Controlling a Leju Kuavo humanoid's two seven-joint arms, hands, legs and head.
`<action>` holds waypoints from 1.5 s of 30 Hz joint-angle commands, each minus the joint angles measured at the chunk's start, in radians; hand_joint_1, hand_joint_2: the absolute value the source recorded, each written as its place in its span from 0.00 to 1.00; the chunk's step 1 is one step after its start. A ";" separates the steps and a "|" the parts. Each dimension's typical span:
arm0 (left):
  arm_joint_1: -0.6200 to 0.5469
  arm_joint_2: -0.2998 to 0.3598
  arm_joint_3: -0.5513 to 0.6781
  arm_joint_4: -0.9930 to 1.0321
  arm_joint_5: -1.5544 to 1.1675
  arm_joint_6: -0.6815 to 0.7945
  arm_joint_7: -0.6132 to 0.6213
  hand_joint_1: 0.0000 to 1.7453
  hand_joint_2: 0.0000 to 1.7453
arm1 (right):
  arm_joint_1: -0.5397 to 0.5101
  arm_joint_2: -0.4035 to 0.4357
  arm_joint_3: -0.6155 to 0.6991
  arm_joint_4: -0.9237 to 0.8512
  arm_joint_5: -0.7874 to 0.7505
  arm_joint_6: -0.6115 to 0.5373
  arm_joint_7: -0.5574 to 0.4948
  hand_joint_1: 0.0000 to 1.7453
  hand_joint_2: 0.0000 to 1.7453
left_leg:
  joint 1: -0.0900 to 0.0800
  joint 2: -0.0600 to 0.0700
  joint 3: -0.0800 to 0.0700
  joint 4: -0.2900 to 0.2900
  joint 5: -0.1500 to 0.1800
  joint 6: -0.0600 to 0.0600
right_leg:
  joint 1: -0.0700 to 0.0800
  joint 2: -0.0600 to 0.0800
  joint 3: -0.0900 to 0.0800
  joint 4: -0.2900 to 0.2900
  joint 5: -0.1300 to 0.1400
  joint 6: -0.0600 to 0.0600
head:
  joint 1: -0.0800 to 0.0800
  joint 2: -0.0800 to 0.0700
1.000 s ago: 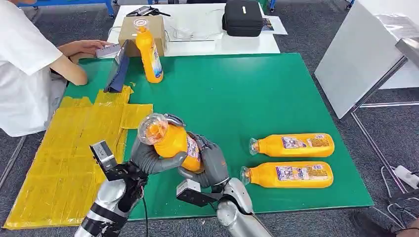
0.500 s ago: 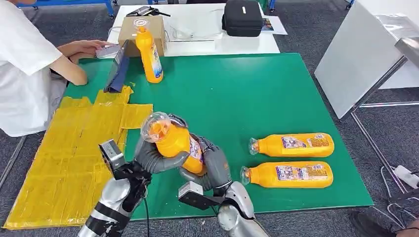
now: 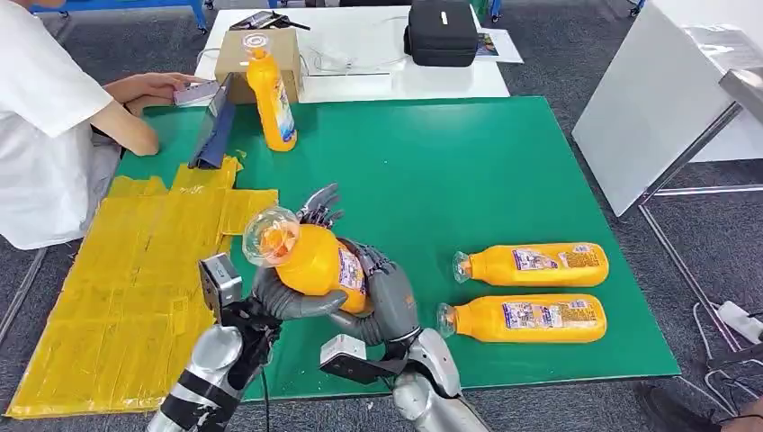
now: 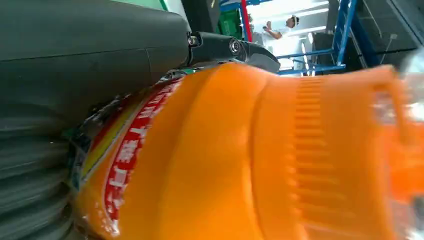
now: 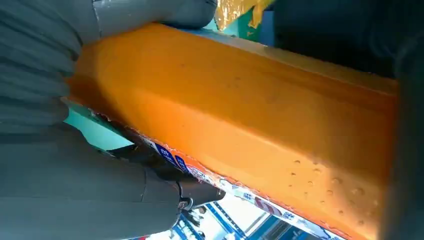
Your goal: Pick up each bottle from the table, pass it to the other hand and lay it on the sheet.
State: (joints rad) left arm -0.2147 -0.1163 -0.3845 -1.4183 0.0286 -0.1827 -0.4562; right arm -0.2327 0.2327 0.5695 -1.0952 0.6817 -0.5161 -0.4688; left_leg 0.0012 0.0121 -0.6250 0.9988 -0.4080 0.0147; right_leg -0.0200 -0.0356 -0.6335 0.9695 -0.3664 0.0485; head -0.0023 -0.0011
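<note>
An orange bottle (image 3: 315, 265) with a clear cap is held above the front of the green table (image 3: 450, 171), its cap tilted towards the yellow sheet (image 3: 135, 270). My right hand (image 3: 389, 301) grips its lower body. My left hand (image 3: 286, 299) lies under it with palm and thumb against it, while its fingers (image 3: 320, 205) stand spread behind the bottle. The left wrist view has the bottle (image 4: 225, 165) close up against the thumb. In the right wrist view, grey fingers wrap around the bottle (image 5: 260, 115). Two more bottles (image 3: 531, 265) (image 3: 526, 319) lie on the table to the right.
A third bottle (image 3: 271, 94) stands upright at the back left, next to a dark tablet (image 3: 214, 121). A person (image 3: 45, 126) in white sits at the left with arms on the table corner. A cardboard box (image 3: 288, 54) and a black case (image 3: 441, 31) lie behind. A white board (image 3: 648, 99) leans at the right.
The left hand's fingers, curled over the bottle's neck before, have spread apart. The bottle has tipped further towards the yellow sheet. The left forearm has shifted slightly right.
</note>
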 commanded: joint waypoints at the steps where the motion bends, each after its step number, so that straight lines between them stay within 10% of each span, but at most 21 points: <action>1: -0.016 -0.005 0.003 0.061 0.040 -0.001 -0.007 1.00 1.00 | -0.039 -0.015 0.060 0.030 0.004 0.010 -0.008 1.00 1.00 | 0.001 0.000 0.005 0.000 -0.002 -0.001 | 0.001 0.003 0.005 0.000 -0.002 -0.002 | 0.000 0.000; 29: 0.011 -0.013 0.071 -0.051 0.127 0.028 -0.045 1.00 1.00 | -0.028 -0.023 0.028 0.017 -0.018 -0.009 -0.019 0.99 1.00 | 0.002 -0.001 0.005 0.000 -0.002 -0.001 | 0.001 0.003 0.005 0.000 -0.002 -0.002 | 0.000 0.000; 31: 0.013 -0.013 0.087 -0.057 0.108 0.071 -0.038 1.00 1.00 | -0.011 -0.026 -0.005 -0.028 -0.050 -0.029 -0.028 0.00 1.00 | 0.002 -0.001 0.005 0.001 -0.003 -0.001 | 0.002 0.003 0.006 0.000 -0.003 -0.003 | 0.000 0.000; 45: -0.175 0.085 0.246 0.164 -0.851 0.763 0.108 1.00 1.00 | 0.156 -0.116 -0.128 -0.631 -0.317 0.093 -0.035 0.00 1.00 | 0.002 -0.002 0.004 0.001 -0.002 -0.001 | 0.001 0.002 0.004 0.000 -0.002 -0.003 | 0.000 0.000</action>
State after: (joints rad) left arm -0.2589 -0.0988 -0.2372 -1.4436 -0.5217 0.4502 -0.4480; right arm -0.1109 0.1847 0.5021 -1.5001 0.4484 -0.4613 -0.5203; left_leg 0.0012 0.0119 -0.6251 0.9989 -0.4080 0.0147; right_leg -0.0200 -0.0354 -0.6340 0.9695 -0.3660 0.0487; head -0.0023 -0.0011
